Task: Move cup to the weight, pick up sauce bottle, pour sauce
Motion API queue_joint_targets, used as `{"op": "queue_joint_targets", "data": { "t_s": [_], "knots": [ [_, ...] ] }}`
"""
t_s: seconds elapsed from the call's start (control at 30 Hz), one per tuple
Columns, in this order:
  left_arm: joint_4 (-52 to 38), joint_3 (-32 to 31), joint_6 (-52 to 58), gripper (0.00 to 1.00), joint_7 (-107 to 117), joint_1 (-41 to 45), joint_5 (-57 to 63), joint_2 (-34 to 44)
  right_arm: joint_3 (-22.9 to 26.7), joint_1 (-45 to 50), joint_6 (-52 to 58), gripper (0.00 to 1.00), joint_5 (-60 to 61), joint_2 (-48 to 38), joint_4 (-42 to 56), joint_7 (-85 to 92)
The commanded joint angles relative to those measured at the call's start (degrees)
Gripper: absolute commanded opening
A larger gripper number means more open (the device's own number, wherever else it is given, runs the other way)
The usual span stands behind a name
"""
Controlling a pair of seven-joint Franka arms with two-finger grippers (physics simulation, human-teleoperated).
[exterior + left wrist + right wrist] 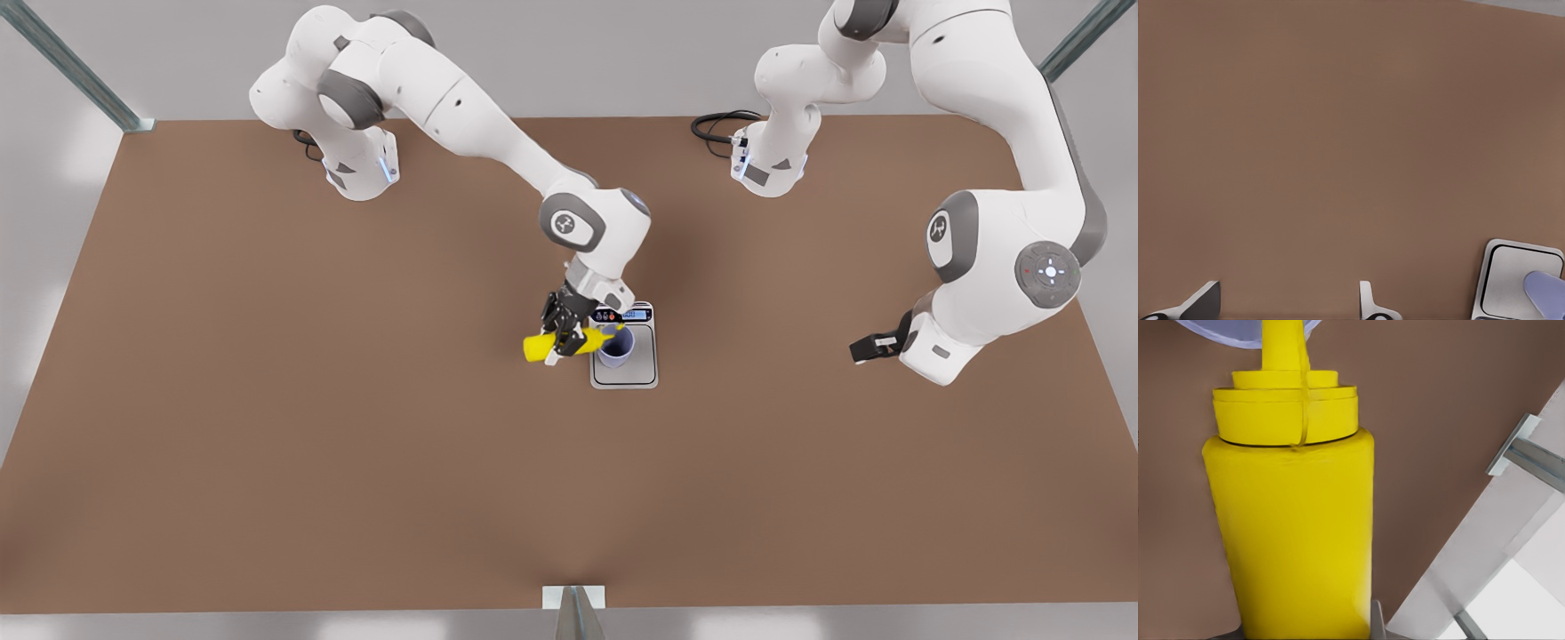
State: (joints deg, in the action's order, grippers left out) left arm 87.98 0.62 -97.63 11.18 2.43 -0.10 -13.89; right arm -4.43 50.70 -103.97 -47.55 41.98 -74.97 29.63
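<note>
Lavender cup (615, 347) upright on silver weight (625, 373); yellow sauce bottle (556, 345) tipped sideways, nozzle over cup rim

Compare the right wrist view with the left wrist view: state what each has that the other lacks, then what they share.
Right wrist view, not the left: the sauce bottle, gripped by the right gripper, and a metal frame post. Left wrist view, not the right: the weight and the waiting left gripper, fingers open. Both: the cup and the brown table.
</note>
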Motion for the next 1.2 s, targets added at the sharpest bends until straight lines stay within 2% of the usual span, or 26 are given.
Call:
{"op": "queue_joint_targets", "data": {
  "t_s": [0.0, 0.1, 0.3, 0.47, 0.57, 0.73, 0.97, 1.17],
  "knots": [
    [0.0, 0.0, 0.1, 1.0, 0.0, 0.0, 0.0, 0.0, 0.0, -0.5, 0.0, 0.58, 0.5, -0.1, 0.0, 0.0],
    [0.1, 0.0, 0.0, 1.0, -0.1, -0.1, 0.0, -0.2, 0.1, -3.7, -0.1, 0.58, 8.6, -0.9, 0.9, 0.0],
    [0.1, 0.0, 0.0, 1.0, -0.1, -0.1, 0.0, -0.5, 0.1, -18.4, -2.2, 0.59, 36.4, -5.1, 1.1, 10.8],
    [0.1, 0.0, 0.0, 1.0, -0.1, -0.1, 0.0, -0.6, 0.2, -31.6, -6.2, 0.59, 56.1, -7.5, -2.5, 38.7],
    [0.0, 0.0, 0.0, 1.0, -0.1, -0.1, 0.0, -0.6, 0.2, -38.5, -6.4, 0.59, 69.3, -7.4, -5.5, 59.2],
    [0.0, 0.0, 0.1, 1.0, 0.4, 0.0, 0.0, -0.6, 0.2, -48.2, -5.4, 0.59, 90.5, -5.2, -12.2, 82.9],
    [0.0, 0.0, -0.1, 1.0, 0.3, 0.0, 0.0, -1.1, -0.3, -55.3, 3.2, 0.59, 108.3, 6.2, -12.0, 102.2],
    [-0.1, 0.0, -0.2, 1.0, 0.7, -0.1, 0.0, -1.2, -0.1, -55.4, 3.6, 0.59, 110.7, 8.6, -11.2, 104.5]
  ]
}}
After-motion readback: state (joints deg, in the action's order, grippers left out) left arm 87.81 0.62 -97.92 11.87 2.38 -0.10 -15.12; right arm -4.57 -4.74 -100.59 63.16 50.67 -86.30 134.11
